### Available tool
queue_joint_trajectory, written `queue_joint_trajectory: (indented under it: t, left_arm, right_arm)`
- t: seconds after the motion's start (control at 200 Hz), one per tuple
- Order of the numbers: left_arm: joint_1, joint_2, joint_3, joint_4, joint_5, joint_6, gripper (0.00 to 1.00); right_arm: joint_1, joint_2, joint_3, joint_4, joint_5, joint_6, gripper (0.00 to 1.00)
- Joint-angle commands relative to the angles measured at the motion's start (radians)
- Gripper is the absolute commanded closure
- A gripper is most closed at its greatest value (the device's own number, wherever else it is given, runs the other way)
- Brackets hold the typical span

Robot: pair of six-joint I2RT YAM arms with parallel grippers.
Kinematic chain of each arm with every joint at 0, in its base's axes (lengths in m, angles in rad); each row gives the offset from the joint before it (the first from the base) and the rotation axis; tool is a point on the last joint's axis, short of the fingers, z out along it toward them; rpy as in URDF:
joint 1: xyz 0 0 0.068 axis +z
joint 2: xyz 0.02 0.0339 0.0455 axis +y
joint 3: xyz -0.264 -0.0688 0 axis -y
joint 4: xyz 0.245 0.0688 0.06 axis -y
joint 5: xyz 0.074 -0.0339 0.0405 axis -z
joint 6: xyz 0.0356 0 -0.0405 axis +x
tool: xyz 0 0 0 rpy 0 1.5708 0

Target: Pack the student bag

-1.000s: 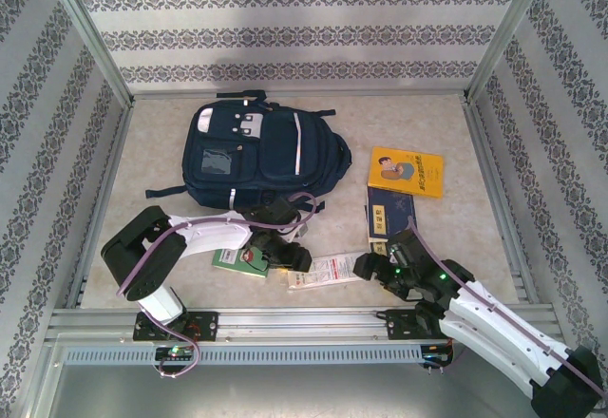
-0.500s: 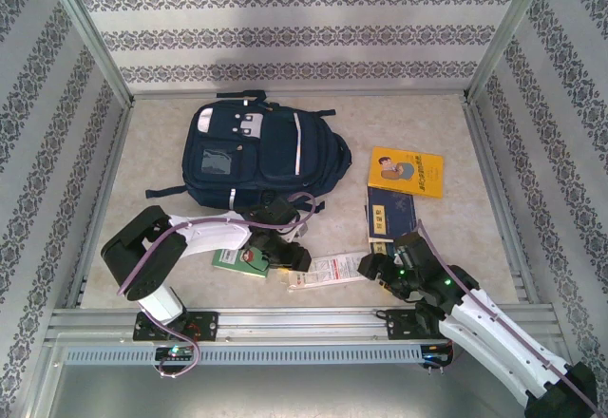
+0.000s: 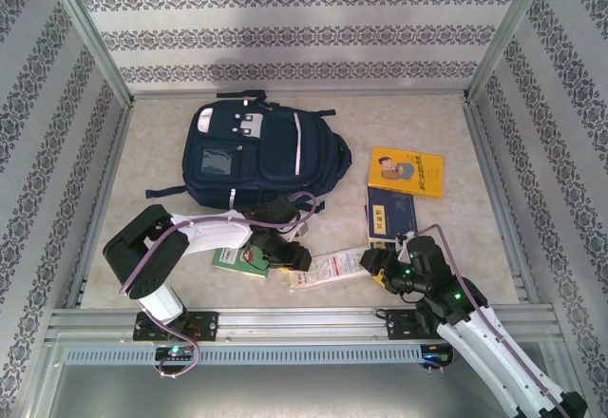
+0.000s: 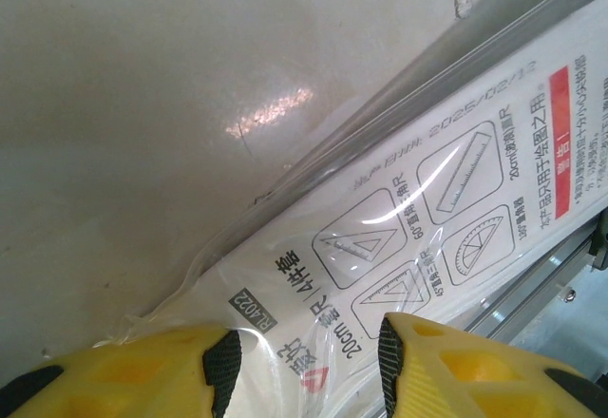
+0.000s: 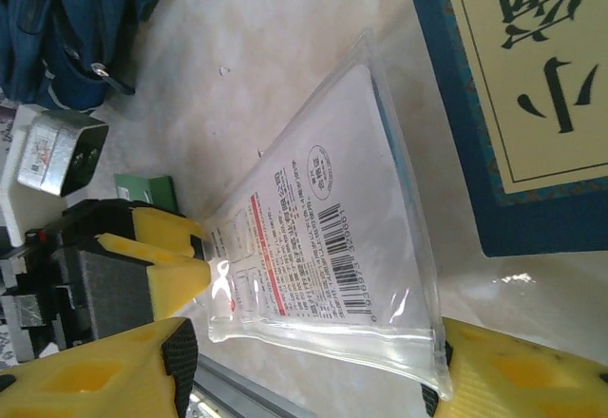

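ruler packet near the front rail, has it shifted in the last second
Yes, a little. The ruler packet lies at a slightly steeper slant between the green book and blue book.

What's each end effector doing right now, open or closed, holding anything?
Left end effector: open, jaws straddling the ruler-set packet, no clear grip.
Right end effector: open, one jaw each side of the packet's end, not clamped.

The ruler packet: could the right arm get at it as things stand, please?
Probably yes. The right gripper sits at one end of the packet, jaws open on either side, with nothing lying on it. The left gripper stands over the other end, which might hamper a lift.
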Motion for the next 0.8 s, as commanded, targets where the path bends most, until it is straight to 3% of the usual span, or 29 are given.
queue_joint_trajectory:
  t: [0.0, 0.26, 0.5, 0.635, 0.794]
  left_arm:
    - [-0.028, 0.181, -0.065, 0.113, -0.081, 0.051, 0.51]
    - [-0.028, 0.184, -0.07, 0.136, -0.059, 0.046, 0.52]
    - [-0.029, 0.184, -0.072, 0.158, -0.033, 0.042, 0.54]
    - [-0.029, 0.162, -0.072, 0.147, -0.04, 0.041, 0.55]
    - [-0.029, 0.112, -0.075, 0.117, -0.059, 0.031, 0.55]
  right_arm:
    - [-0.004, -0.013, -0.108, 0.11, -0.107, 0.024, 0.37]
    - [-0.008, 0.086, -0.12, 0.255, -0.087, 0.015, 0.44]
    - [-0.005, 0.305, -0.066, 0.403, -0.072, -0.046, 0.55]
    - [-0.002, 0.378, -0.012, 0.372, -0.042, -0.113, 0.7]
    - [-0.002, 0.337, 0.024, 0.27, 0.036, -0.152, 0.86]
